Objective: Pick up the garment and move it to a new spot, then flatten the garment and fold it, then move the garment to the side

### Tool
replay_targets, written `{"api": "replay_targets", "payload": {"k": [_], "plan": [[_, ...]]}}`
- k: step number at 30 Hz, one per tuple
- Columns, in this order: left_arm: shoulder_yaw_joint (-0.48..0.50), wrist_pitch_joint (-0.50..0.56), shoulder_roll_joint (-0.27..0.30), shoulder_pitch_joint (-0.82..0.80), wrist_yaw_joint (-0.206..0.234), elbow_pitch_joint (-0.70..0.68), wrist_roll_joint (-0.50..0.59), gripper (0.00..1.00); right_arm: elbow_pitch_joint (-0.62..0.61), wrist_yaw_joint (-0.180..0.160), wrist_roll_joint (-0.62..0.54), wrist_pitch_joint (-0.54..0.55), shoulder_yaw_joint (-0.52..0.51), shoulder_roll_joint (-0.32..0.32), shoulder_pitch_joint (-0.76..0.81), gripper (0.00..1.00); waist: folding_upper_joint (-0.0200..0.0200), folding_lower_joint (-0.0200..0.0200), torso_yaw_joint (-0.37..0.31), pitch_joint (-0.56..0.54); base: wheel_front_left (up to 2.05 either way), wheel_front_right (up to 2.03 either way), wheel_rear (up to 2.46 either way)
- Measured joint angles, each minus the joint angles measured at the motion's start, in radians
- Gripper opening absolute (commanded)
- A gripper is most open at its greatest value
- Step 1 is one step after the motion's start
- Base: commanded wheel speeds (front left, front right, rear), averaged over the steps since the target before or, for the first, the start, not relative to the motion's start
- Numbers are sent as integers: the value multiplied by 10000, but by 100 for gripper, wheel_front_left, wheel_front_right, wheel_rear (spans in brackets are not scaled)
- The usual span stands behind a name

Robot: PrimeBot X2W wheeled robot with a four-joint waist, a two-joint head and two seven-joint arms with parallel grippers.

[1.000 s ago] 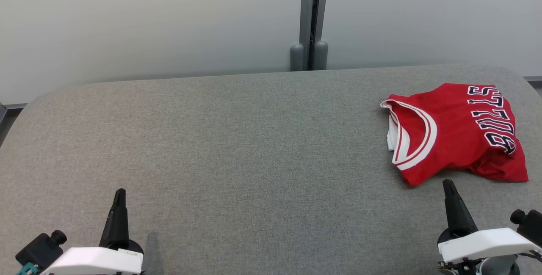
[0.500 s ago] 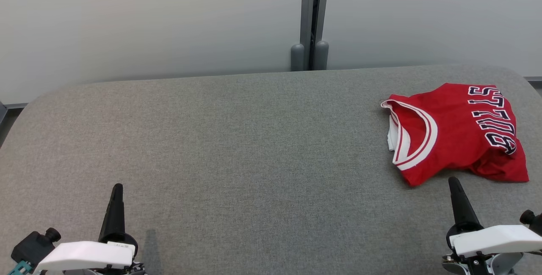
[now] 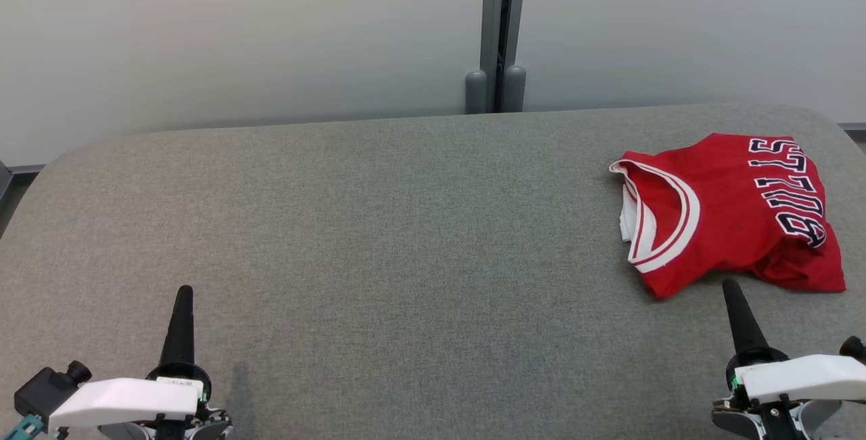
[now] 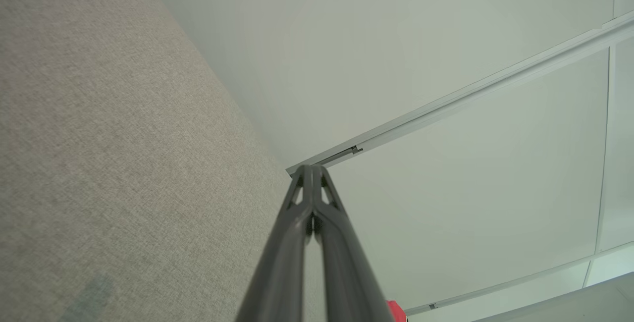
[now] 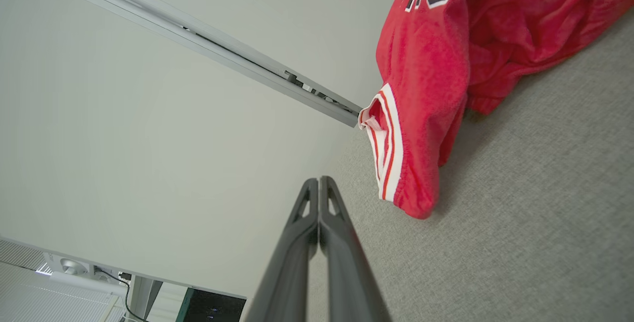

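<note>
Garment (image 3: 727, 213) judged crumpled, not yet folded; left gripper (image 3: 183, 293), right gripper (image 3: 730, 287) pressed together, empty; whole task likely still needed.

My head camera looks forward and down over the grey fabric worktop (image 3: 379, 223). Both wrist cameras ride low and rolled, sighting along the left pincer (image 4: 312, 169) and right pincer (image 5: 318, 180). Head and right views share the crumpled red jersey (image 5: 426, 64), which is close to the right one.

Premises: an indoor test room of office or laboratory type. Evidence: plain pale wall panels (image 3: 237, 34) joined by a grey metal post (image 3: 497, 27); a grey fabric-covered counter (image 3: 406, 237) with rounded corners; in the right wrist view, a dark screen (image 5: 210, 307), a loose cable (image 5: 111, 275) and slatted blinds (image 5: 29, 282).
</note>
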Motion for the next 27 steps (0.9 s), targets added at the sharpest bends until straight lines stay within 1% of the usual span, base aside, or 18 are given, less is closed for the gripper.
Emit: {"api": "replay_targets", "payload": {"k": [27], "plan": [[184,631,-31,-249,0,-38,-2142,0,-94,0,2374,635,-353,-17,-179,0,0,0,28,-2,0,0,0]]}}
